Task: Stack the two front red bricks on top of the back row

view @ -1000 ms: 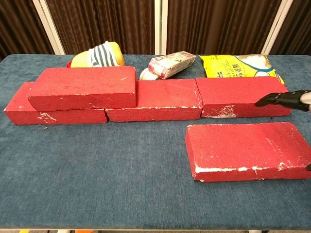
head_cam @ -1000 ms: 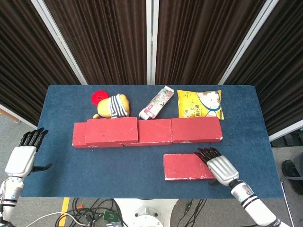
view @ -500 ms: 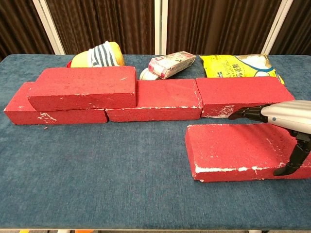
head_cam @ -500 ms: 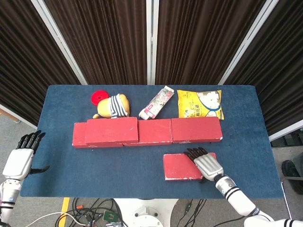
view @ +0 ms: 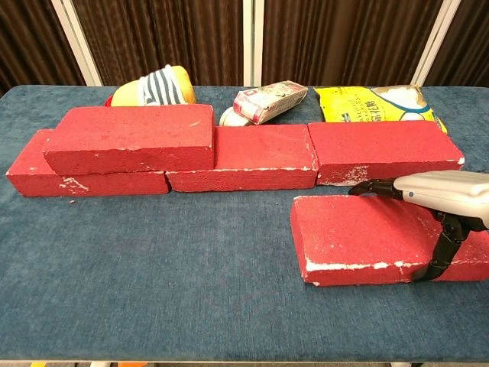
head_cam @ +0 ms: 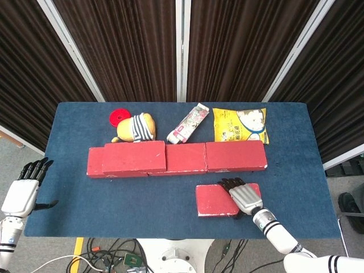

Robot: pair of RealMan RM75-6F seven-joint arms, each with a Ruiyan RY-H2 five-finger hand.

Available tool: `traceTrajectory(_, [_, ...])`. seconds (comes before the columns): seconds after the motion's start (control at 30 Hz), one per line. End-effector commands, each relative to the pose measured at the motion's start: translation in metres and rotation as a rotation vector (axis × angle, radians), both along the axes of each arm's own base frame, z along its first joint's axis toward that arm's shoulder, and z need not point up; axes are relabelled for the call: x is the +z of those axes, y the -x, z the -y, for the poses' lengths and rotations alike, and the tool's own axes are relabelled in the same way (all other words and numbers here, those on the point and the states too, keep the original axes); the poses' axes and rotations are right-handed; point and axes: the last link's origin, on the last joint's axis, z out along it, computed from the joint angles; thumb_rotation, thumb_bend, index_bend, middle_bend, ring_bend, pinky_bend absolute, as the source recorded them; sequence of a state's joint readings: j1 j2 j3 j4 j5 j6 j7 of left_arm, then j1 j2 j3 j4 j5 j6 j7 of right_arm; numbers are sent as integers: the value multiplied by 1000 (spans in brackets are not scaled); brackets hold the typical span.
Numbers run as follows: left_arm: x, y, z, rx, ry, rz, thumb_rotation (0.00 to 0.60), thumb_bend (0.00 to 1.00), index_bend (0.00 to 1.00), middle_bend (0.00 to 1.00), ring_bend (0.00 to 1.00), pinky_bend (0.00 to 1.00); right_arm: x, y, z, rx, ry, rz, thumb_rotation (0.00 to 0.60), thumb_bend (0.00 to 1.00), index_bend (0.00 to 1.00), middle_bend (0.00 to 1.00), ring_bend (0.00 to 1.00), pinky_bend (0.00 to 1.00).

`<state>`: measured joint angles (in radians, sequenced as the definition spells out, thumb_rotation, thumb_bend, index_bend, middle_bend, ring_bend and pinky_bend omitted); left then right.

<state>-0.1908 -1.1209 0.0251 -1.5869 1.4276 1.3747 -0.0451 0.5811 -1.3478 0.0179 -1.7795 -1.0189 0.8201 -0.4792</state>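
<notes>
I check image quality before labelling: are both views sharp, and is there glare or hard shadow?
Head view: sharp, even light, no glare on the table. Chest view: also sharp, with a soft shadow under the right hand on the front brick.

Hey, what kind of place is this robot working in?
Most likely a robot test lab, not a home. A blue-covered table stands before dark curtains on metal frames, loose cables trail on the floor, and red bricks share it with a plush toy.
</notes>
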Motion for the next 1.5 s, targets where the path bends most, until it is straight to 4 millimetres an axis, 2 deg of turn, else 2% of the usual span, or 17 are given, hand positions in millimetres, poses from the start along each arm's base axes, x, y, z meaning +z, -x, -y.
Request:
traceTrajectory(0.03, [0,0,0,2,0,2,600,0,0,0,0,0,-1,1,0,-5,1,3,600,0,0,22,0,0])
traceTrajectory(0.17, [0,0,0,2,-1,4,600,0,0,0,0,0,0,1,1,-3,25,23,600,34,0,117,36,25])
traceTrajectory(0.3, [1,1,0,5,-3,9,600,0,0,0,0,0,6,-1,0,-3,42,47,600,100,0,221,176,136])
traceTrajectory(0.43, [2,1,1,6,-6,14,600,0,0,0,0,0,18,-8,0,-16,33,97,600,120,0,243,219,178])
traceTrajectory(0.57, [3,2,3,13,-10,20,600,0,0,0,0,0,45,-30,4,59,72,157,600,120,0,229,210,179])
traceTrajectory(0.63, [4,3,4,17,-13,26,600,0,0,0,0,0,59,-42,14,112,116,167,600,119,0,225,208,180])
traceTrajectory(0.8, [6,6,6,29,-13,35,600,0,0,0,0,0,76,-74,65,243,207,118,600,116,0,221,211,187])
traceTrajectory(0.9, [6,6,6,28,-13,42,600,0,0,0,0,0,75,-93,94,276,215,120,600,110,0,216,212,187])
traceTrajectory(1.07, [3,6,5,17,-7,52,600,0,0,0,0,0,65,-104,131,309,209,77,600,96,0,212,212,187])
traceTrajectory(1.27, [4,6,5,7,-21,71,600,0,0,0,0,0,47,-106,147,293,177,31,600,102,0,202,212,188])
traceTrajectory(1.5, [4,8,7,-9,-27,79,600,0,0,0,0,0,23,-108,153,231,136,33,600,108,0,198,214,200])
